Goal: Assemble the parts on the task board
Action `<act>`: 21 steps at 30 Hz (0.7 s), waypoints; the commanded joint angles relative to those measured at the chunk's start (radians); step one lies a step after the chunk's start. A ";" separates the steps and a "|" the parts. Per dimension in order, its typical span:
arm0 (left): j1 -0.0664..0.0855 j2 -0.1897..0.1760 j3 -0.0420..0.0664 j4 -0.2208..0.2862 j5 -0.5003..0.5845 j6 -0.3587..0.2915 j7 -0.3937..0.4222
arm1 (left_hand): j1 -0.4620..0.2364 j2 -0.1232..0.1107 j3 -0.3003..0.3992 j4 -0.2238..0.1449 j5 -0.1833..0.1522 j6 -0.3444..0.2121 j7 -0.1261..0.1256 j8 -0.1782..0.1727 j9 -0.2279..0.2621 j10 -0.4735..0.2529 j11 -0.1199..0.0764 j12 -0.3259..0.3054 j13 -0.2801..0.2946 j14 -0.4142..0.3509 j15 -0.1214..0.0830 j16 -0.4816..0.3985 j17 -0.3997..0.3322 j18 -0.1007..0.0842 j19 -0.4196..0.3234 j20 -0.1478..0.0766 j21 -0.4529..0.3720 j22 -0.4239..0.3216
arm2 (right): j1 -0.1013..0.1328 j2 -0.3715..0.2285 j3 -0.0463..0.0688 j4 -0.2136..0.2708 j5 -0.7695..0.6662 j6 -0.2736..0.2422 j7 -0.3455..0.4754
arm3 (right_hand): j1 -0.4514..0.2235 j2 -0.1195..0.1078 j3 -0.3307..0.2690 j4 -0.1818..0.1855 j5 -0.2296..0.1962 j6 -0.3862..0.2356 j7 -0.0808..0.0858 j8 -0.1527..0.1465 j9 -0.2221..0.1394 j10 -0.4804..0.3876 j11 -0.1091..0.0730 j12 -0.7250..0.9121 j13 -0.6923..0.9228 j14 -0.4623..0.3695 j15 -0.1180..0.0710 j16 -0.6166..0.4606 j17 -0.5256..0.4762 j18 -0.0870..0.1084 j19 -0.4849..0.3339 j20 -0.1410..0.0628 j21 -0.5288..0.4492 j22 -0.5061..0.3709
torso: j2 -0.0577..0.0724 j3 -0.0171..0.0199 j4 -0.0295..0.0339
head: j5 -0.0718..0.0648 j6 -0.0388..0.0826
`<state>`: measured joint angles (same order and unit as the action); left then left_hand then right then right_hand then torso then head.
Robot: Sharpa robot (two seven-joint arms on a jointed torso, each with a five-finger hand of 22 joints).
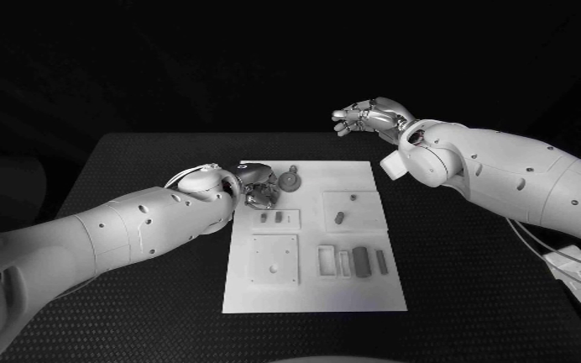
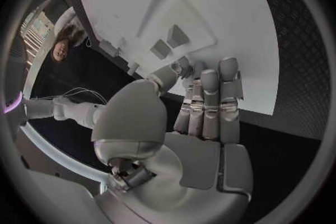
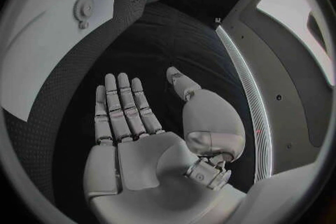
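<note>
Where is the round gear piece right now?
In the head view the gear lies on the far end of the white task board, just beside the left hand, toward the board's middle.

No readable text, label, brand name, number or sign appears anywhere in these views. The white task board carries only raised shapes and small parts, with no printing that can be made out. The black worktop is plain and unmarked. The white arm shells and both silver hands bear no legible lettering.
</note>
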<state>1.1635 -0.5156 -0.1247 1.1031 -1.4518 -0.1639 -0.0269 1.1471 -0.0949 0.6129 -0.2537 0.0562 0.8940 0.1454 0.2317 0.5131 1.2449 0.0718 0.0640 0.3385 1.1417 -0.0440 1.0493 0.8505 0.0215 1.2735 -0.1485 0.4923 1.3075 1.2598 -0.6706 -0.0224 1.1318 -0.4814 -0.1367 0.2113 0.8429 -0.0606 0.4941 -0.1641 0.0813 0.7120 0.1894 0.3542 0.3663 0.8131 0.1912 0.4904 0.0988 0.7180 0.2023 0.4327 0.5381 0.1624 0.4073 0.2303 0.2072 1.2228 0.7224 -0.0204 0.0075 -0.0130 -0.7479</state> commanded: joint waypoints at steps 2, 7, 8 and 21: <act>0.001 -0.001 0.001 0.000 0.022 -0.003 -0.007 | -0.012 -0.012 -0.014 0.003 -0.003 -0.013 -0.001 -0.005 -0.003 -0.010 0.002 0.003 0.002 0.001 0.005 0.002 0.002 0.101 0.002 0.009 0.004 0.025 | 0.000 0.000 0.000 0.000 -0.005 0.011 0.011 | 0.008 0.000 -0.005 0.001 -0.002 -0.009 0.038 0.002 -0.001 -0.003 0.002 -0.001 -0.002 -0.005 0.002 -0.006 0.001 -0.015 0.008 -0.001 -0.004 0.001 | 0.000 -0.0001 -0.0003 | 0.001 0.000; 0.001 -0.002 0.001 0.002 0.022 -0.009 -0.006 | -0.015 -0.015 -0.021 0.003 -0.003 -0.025 0.000 -0.008 -0.005 -0.017 0.003 0.003 0.004 -0.001 0.007 0.002 0.003 0.104 -0.001 0.011 0.006 0.024 | 0.000 0.000 0.000 0.001 -0.005 0.012 0.011 | 0.009 0.000 -0.005 0.001 -0.002 -0.009 0.038 0.002 -0.001 -0.003 0.002 -0.001 -0.002 -0.005 0.002 -0.006 0.001 -0.015 0.008 -0.001 -0.005 0.001 | 0.000 -0.0003 -0.0001 | 0.001 0.000; 0.001 -0.003 0.001 0.003 0.023 -0.013 -0.006 | -0.015 -0.015 -0.021 0.003 -0.003 -0.025 0.000 -0.008 -0.006 -0.017 0.003 0.003 0.004 -0.001 0.007 0.002 0.003 0.104 -0.001 0.011 0.006 0.024 | 0.000 0.000 0.000 0.001 -0.005 0.011 0.011 | 0.009 0.000 -0.005 0.001 -0.002 -0.009 0.038 0.002 -0.001 -0.003 0.002 -0.001 -0.002 -0.005 0.002 -0.006 0.001 -0.015 0.008 -0.001 -0.005 0.001 | 0.000 -0.0001 0.0001 | 0.001 0.000; 0.001 -0.019 0.002 0.002 0.025 -0.015 -0.010 | -0.008 -0.020 -0.027 -0.001 -0.003 -0.043 -0.002 -0.010 -0.009 -0.033 0.007 0.002 0.008 -0.003 0.011 0.003 0.003 0.108 -0.004 0.014 0.009 0.024 | 0.000 -0.003 0.000 -0.003 -0.006 0.009 0.008 | 0.010 0.000 -0.005 0.001 -0.002 -0.009 0.038 0.003 -0.002 -0.003 0.002 -0.001 -0.002 -0.005 0.002 -0.007 0.002 -0.015 0.008 -0.001 -0.006 0.002 | 0.000 -0.0001 -0.0006 | 0.000 0.002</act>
<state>1.1641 -0.5317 -0.1230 1.1037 -1.4333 -0.1767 -0.0337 1.1366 -0.1053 0.5898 -0.2530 0.0571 0.8571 0.1443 0.2274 0.5054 1.2179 0.0806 0.0640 0.3470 1.1379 -0.0403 1.0492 0.8526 0.0234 1.2687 -0.1389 0.4965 1.3073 1.2598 -0.6723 -0.0227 1.1295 -0.4813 -0.1369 0.2107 0.8429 -0.0606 0.4941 -0.1641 0.0813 0.7120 0.1893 0.3542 0.3655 0.8131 0.1912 0.4903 0.0978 0.7180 0.2023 0.4327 0.5389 0.1625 0.4073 0.2303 0.2072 1.2235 0.7224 -0.0206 0.0071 -0.0125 -0.7475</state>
